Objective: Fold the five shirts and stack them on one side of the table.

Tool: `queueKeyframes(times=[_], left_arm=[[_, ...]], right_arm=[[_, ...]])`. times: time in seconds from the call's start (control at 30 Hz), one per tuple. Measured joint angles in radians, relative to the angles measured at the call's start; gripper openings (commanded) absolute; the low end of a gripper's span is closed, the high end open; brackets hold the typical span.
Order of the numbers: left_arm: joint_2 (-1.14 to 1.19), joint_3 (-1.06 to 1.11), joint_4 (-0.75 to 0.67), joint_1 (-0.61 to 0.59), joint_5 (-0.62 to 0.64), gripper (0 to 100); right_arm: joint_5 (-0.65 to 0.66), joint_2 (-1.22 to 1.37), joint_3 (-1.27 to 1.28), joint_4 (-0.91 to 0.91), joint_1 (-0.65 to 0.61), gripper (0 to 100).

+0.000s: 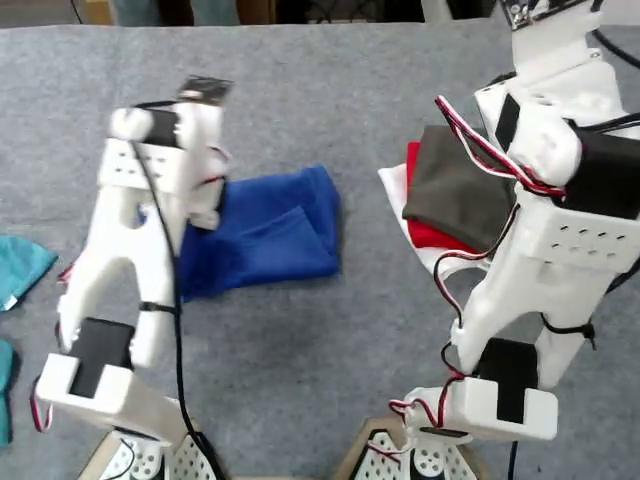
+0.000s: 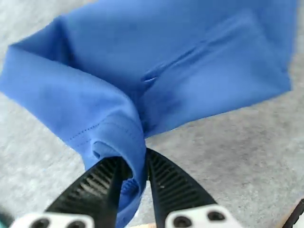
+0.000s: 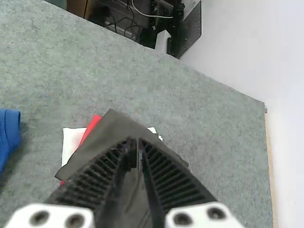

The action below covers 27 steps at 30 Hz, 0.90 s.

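Note:
A blue shirt (image 1: 270, 235) lies partly folded on the grey table, left of centre. My left gripper (image 2: 140, 161) is shut on a bunched fold at the blue shirt's (image 2: 190, 71) edge; from above, the left arm (image 1: 165, 160) covers that side of it. At the right lies a stack with a dark grey shirt (image 1: 455, 190) on top, a red shirt (image 1: 425, 232) under it and a white shirt (image 1: 395, 185) at the bottom. My right gripper (image 3: 137, 145) is shut well above the dark grey shirt (image 3: 109, 128), with nothing seen between its fingers.
A teal shirt (image 1: 20, 265) lies at the table's left edge, with more teal cloth (image 1: 4, 385) below it. Bare grey table (image 1: 330, 100) stretches behind the shirts. Beyond the far edge stand dark equipment and cables (image 3: 156, 19).

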Motion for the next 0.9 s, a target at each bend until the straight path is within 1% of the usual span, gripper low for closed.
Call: queueKeyframes(times=[0.17, 0.3, 0.5, 0.7, 0.8, 0.9], left_arm=[[-0.002, 0.017, -0.055, 0.127, 0.041, 3], [-0.002, 0.029, -0.161, 0.178, 0.060, 3], [0.011, 0.032, -0.229, 0.275, 0.092, 3], [0.138, 0.018, -0.275, 0.293, 0.092, 3], [0.201, -0.040, -0.278, 0.293, 0.097, 3], [0.253, -0.109, -0.278, 0.293, 0.140, 3]], right_arm=[[0.000, 0.000, 0.000, 0.000, 0.000, 2.5], [0.000, 0.000, 0.000, 0.000, 0.000, 2.5], [0.000, 0.000, 0.000, 0.000, 0.000, 2.5], [0.000, 0.000, 0.000, 0.000, 0.000, 2.5], [0.000, 0.000, 0.000, 0.000, 0.000, 2.5], [0.000, 0.000, 0.000, 0.000, 0.000, 2.5]])
